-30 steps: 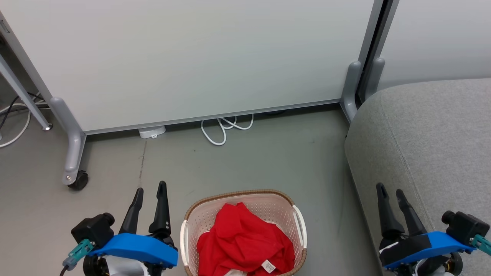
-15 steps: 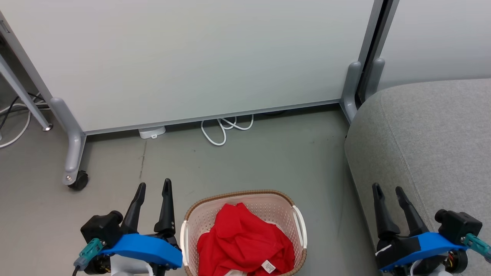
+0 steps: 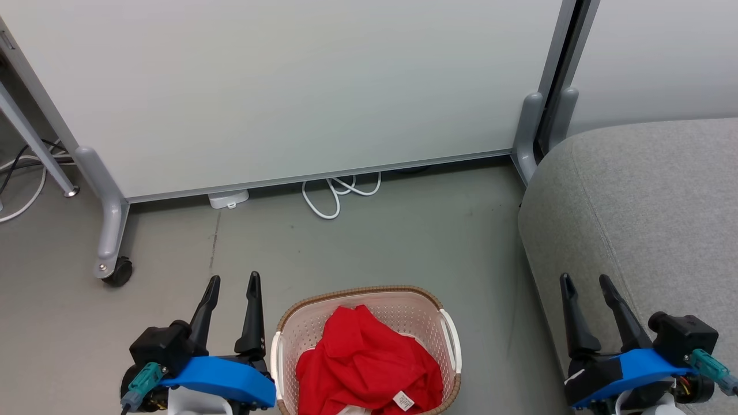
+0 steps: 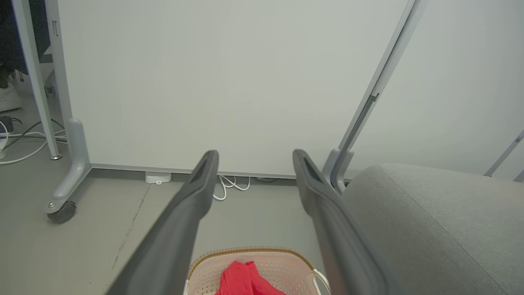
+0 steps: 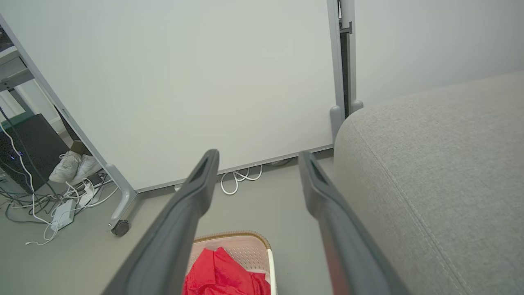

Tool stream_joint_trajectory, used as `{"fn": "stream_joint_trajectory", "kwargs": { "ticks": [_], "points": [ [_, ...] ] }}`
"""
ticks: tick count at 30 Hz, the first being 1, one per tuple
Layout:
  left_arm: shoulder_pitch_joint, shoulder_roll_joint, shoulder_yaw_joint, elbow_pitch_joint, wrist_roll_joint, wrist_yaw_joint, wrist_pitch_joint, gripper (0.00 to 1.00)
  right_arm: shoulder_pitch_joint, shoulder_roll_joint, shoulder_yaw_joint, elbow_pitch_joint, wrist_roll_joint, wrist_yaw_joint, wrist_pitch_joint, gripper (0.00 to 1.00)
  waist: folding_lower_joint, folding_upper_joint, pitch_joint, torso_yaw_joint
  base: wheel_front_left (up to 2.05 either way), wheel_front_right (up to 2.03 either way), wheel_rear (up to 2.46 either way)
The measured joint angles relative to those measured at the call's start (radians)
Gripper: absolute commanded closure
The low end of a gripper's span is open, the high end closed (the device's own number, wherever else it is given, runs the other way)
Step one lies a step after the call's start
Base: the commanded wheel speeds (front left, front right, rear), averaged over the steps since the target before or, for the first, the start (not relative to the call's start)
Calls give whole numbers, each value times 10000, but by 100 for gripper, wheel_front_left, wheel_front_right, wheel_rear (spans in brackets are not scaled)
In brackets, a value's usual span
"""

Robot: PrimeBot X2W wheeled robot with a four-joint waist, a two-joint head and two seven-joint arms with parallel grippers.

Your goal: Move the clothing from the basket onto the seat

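Clothing (image 3: 363, 363), a crumpled red heap with a small white label, lies in the basket (image 3: 357, 290) on the floor at the robot's feet. Left fingers (image 3: 252, 311) hover just beside its left rim, and right fingers (image 3: 573, 317) are well off by the near edge of the seat (image 3: 646, 202). Both pairs are spread wide, grasping nothing. A low pinch might snag the perforated wall and lift the basket too, or a garment might slide off that rounded edge. Beyond, a white cable (image 3: 334, 196) trails under the partition (image 3: 288, 86).
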Motion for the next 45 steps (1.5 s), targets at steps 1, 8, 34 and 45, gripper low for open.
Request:
{"fn": "stream_joint_trajectory", "kwargs": {
  "ticks": [1, 8, 34, 45],
  "points": [
    [0, -6, 13, 29, 17, -4, -29, 0, 0, -2, -21, -6, -88, 0, -12, 0, 0, 0, 0, 0, 0, 0, 0],
    [-1, -42, 61, 157, 376, -6, -171, 0, 0, -13, -111, -29, -771, 0, -52, 0, 0, 0, -9, 24, 0, 0, 0],
    [-116, -54, -67, 383, 1546, 113, -640, 0, 3, -33, -125, -35, -2807, 12, -138, 0, 0, 0, -29, 28, 0, 0, 0],
    [-116, -54, -77, 382, 1553, 136, -640, 0, -2, -35, -109, 92, -2782, 12, -190, 0, 0, 0, -25, -42, 0, 0, 0]
  ]
}}
